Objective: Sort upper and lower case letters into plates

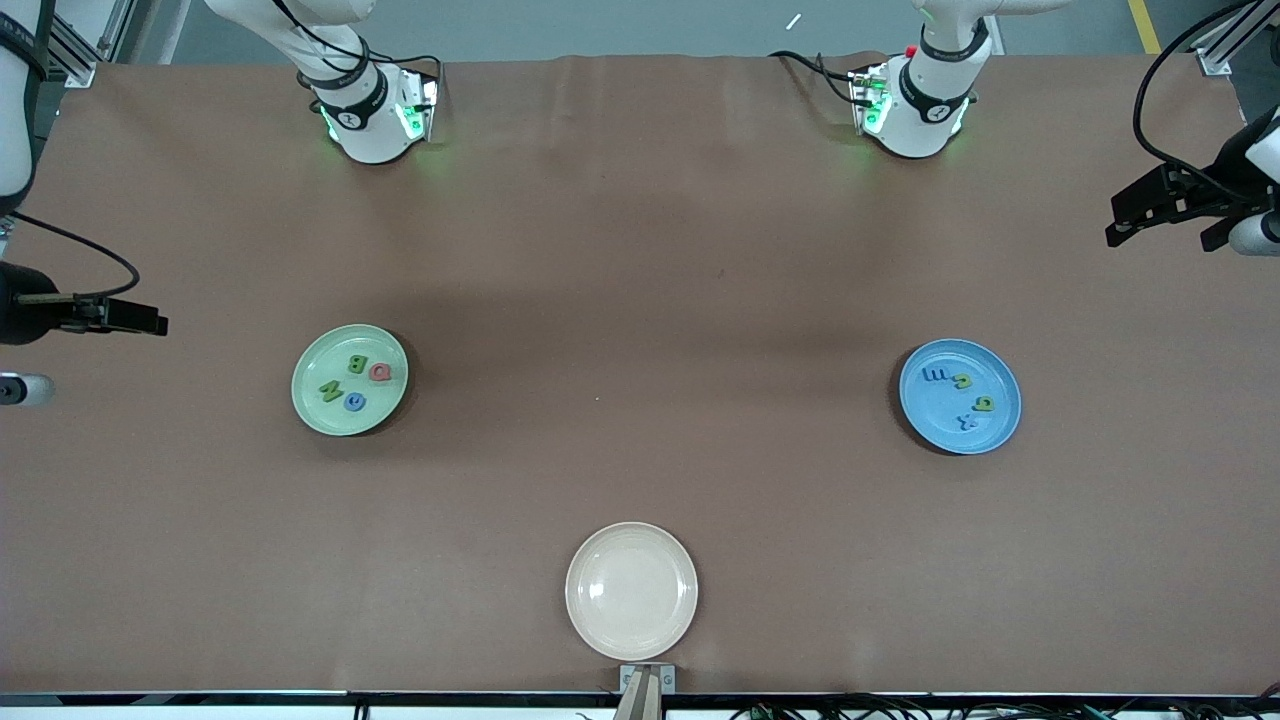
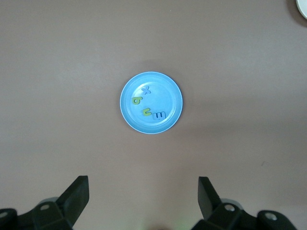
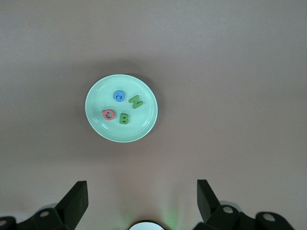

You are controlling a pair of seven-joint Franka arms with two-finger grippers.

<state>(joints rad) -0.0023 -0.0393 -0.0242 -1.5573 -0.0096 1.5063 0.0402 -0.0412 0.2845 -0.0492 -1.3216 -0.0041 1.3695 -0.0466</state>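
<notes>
both grippers hang spread wide and empty: the left gripper (image 2: 143, 199) high over the blue plate (image 1: 1005, 395), the right gripper (image 3: 142, 201) high over the mint green plate (image 1: 310, 400). each glossy round plate holds four chunky letters. sorting looks finished, so judge case before touching anything. the cream plate (image 1: 631, 590) is bare.

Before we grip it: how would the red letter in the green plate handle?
The red letter looks chunky and tiny, so probably stiff and light. It lies flat in the green plate, so unlikely to roll. A green letter sits close beside it; a push may nudge that.
</notes>
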